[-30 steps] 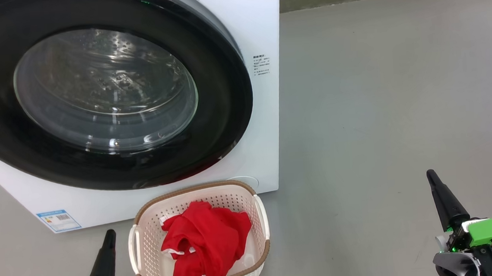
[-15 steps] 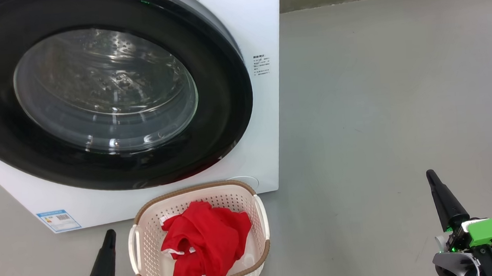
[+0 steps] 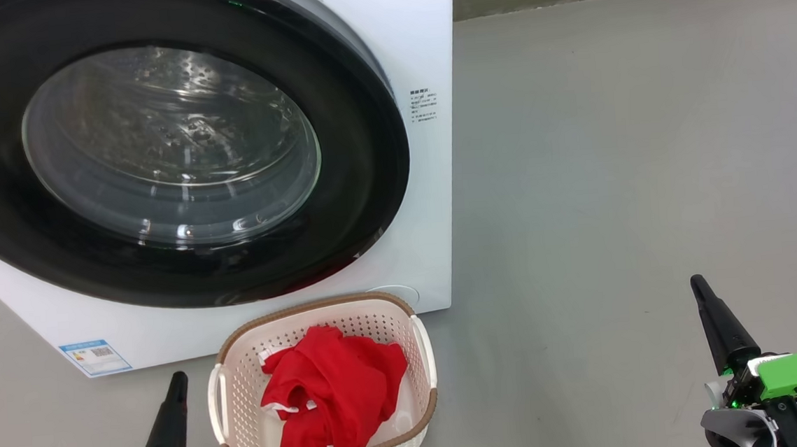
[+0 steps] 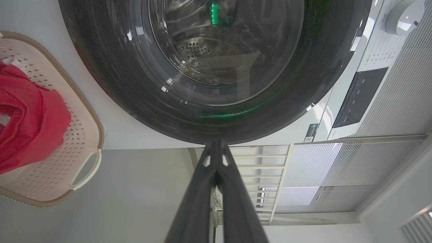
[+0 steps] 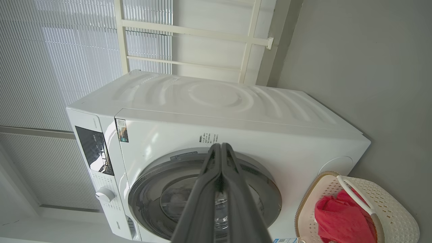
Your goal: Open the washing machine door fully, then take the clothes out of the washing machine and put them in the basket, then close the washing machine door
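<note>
**Gloss, steel and soft cloth**

The washing machine door has a glossy black rim and a clear, smooth glass bowl that catches highlights. Behind it, the drum looks like bright perforated steel. The washing machine is smooth white with a light sheen. The basket is cream perforated plastic with a brown woven-look rim and smooth white handles. The clothes are soft red cloth, matt and creased. The floor is smooth, matt grey. The right gripper has matt dark fingers and a green plastic casing.
</note>
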Robot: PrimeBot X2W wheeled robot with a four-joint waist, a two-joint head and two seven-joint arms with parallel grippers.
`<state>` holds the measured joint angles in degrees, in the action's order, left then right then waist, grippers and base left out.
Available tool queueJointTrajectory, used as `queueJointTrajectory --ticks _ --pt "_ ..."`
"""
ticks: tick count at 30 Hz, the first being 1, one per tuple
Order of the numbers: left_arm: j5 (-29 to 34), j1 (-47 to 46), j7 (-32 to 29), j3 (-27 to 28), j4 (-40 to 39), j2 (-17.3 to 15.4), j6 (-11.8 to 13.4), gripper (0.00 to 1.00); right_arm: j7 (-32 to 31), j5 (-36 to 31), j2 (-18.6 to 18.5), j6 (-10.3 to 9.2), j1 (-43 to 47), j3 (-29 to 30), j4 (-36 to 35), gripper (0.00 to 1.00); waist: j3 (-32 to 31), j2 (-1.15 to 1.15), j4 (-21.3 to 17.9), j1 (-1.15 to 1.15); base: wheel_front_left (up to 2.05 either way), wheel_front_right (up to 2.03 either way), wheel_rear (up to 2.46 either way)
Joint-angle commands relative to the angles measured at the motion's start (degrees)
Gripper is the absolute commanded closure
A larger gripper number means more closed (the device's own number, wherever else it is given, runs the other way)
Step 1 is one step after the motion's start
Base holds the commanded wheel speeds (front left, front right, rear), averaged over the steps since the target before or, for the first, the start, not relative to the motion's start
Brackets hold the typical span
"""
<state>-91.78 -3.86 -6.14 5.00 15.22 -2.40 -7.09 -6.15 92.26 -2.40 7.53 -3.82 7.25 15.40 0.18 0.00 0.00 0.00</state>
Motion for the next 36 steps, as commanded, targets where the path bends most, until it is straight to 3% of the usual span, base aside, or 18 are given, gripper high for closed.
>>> queueJointTrajectory --ticks 1,36 --pt "-0.4 -2.3 -0.3 1.5 -1.2 -0.5 -0.4 1.0 -0.4 -0.1 -0.5 -0.04 -2.4 -0.7 -1.4 1.0 0.0 0.0 0.0 0.0 0.0 0.0 0.0" --pt "-0.4 -2.3 -0.3 1.5 -1.2 -0.5 -0.4 1.0 -0.4 -0.1 -0.5 -0.04 -2.4 -0.7 -1.4 1.0 0.0 0.0 0.0 0.0 0.0 0.0 0.0"
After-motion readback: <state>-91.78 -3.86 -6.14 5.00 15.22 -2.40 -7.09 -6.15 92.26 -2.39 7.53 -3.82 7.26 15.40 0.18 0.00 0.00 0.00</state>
